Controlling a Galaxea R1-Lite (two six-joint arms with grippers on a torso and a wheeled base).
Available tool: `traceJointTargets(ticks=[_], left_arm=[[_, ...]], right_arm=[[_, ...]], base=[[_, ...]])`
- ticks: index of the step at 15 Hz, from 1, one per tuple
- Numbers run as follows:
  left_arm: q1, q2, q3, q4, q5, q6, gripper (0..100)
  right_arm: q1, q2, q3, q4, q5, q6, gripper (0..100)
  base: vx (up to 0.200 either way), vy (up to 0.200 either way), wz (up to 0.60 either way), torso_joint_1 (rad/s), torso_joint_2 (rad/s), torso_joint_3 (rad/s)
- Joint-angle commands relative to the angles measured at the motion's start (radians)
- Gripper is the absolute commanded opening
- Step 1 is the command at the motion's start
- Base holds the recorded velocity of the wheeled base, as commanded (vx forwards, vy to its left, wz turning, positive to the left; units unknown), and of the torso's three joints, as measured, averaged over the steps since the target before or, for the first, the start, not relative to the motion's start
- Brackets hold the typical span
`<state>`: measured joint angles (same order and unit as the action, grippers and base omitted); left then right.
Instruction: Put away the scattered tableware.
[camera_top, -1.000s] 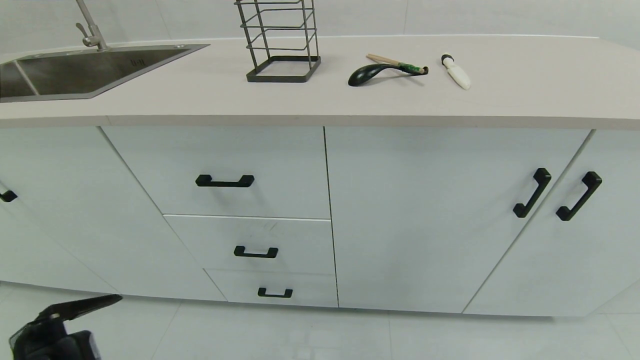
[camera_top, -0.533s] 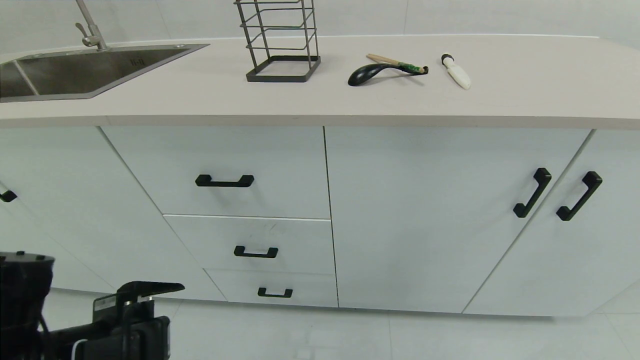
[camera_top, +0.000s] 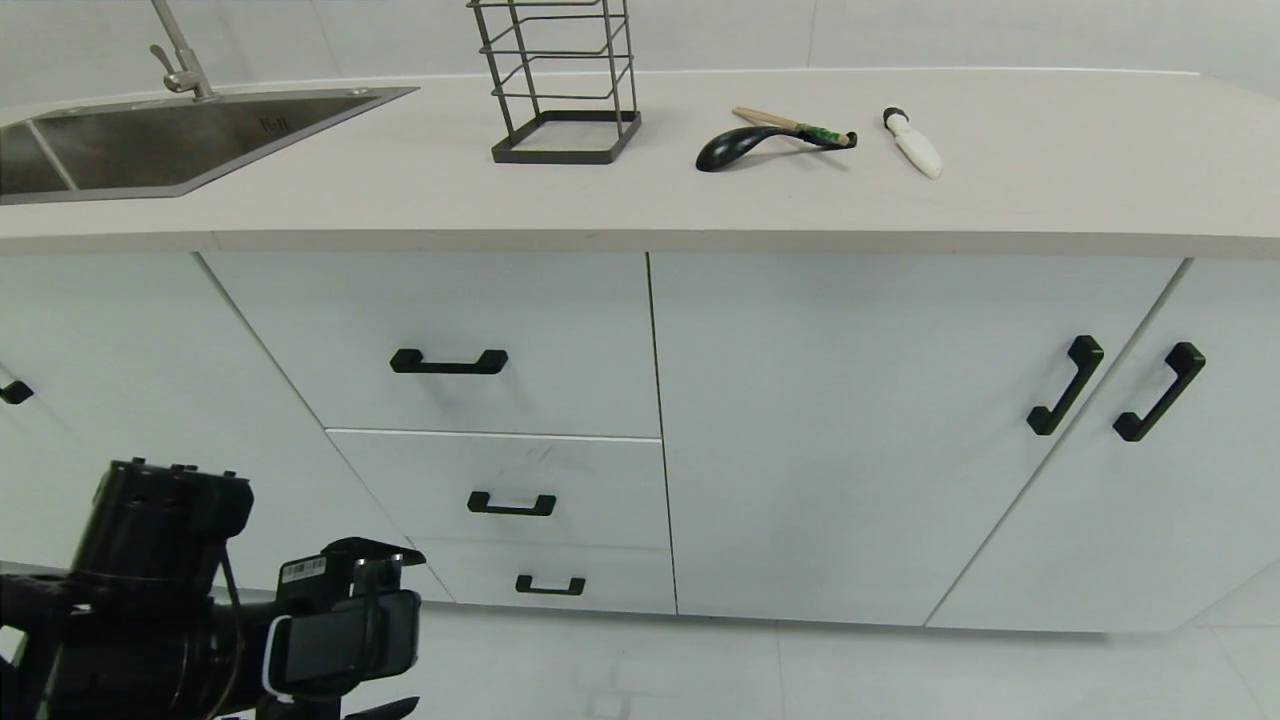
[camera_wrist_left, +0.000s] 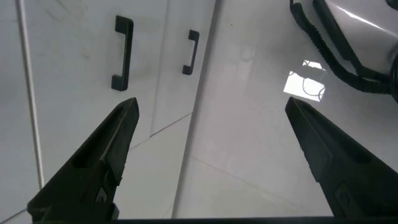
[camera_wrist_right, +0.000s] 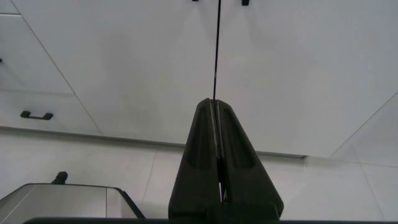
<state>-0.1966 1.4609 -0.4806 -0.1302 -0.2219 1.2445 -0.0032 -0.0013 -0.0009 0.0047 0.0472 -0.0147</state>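
Far left on the bench (camera_top: 400, 200) there's a steel sink (camera_top: 150, 140) with its faucet (camera_top: 180, 55) at the back edge. Down low in front of the cabinets, the left gripper (camera_wrist_left: 210, 109) hangs just above the floor (camera_top: 800, 680), near the bottom of the drawer stack. Its jaws are spread wide with nothing in between. Its wrist view looks past them at two of the black drawer handles (camera_wrist_left: 123, 53) and the pale tiles.

Moving along the bench, the wire rack (camera_top: 565, 90) stands upright toward the back, roughly above the three stacked drawers (camera_top: 560, 340). They all look closed.

Right of the rack is the scattered tableware, all lying flat. The black spoon (camera_top: 740, 148) has its bowl toward the rack. The chopsticks (camera_top: 790, 125) sit just behind it and look like they touch or cross the handle end. The white utensil (camera_top: 912, 145) with a black end is a bit further right, apart from the other two. All three are well apart from either arm.

The right gripper (camera_wrist_right: 216, 106) shows up in its own wrist view with the jaws pressed together, pinching nothing. It points at the seam between two white cabinet doors (camera_wrist_right: 298, 74), low down near the floor.

Over on the right of the cabinet front, two doors each have a black handle (camera_top: 1065, 385), with the pair sitting side by side.
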Motion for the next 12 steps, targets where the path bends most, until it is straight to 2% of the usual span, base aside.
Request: traceJointTargets(ticks=[1, 5, 9, 12], left_arm=[[0.000, 0.110, -0.004, -0.040, 0.013, -0.002, 100], [0.002, 0.223, -0.033, -0.114, 0.032, -0.003, 100], [0.016, 0.345, -0.136, -0.120, 0.030, 0.000, 100], [0.016, 0.400, -0.176, -0.121, 0.036, 0.001, 100]], right_arm=[[0.000, 0.001, 0.001, 0.000, 0.000, -0.001, 0], [0.000, 0.001, 0.001, 0.000, 0.000, -0.001, 0], [0.000, 0.001, 0.001, 0.000, 0.000, -0.001, 0], [0.000, 0.001, 0.001, 0.000, 0.000, -0.001, 0]], base=[[0.000, 0.000, 0.00, 0.000, 0.00, 0.000], [0.000, 0.000, 0.00, 0.000, 0.00, 0.000], [0.000, 0.000, 0.00, 0.000, 0.00, 0.000], [0.000, 0.000, 0.00, 0.000, 0.00, 0.000]])
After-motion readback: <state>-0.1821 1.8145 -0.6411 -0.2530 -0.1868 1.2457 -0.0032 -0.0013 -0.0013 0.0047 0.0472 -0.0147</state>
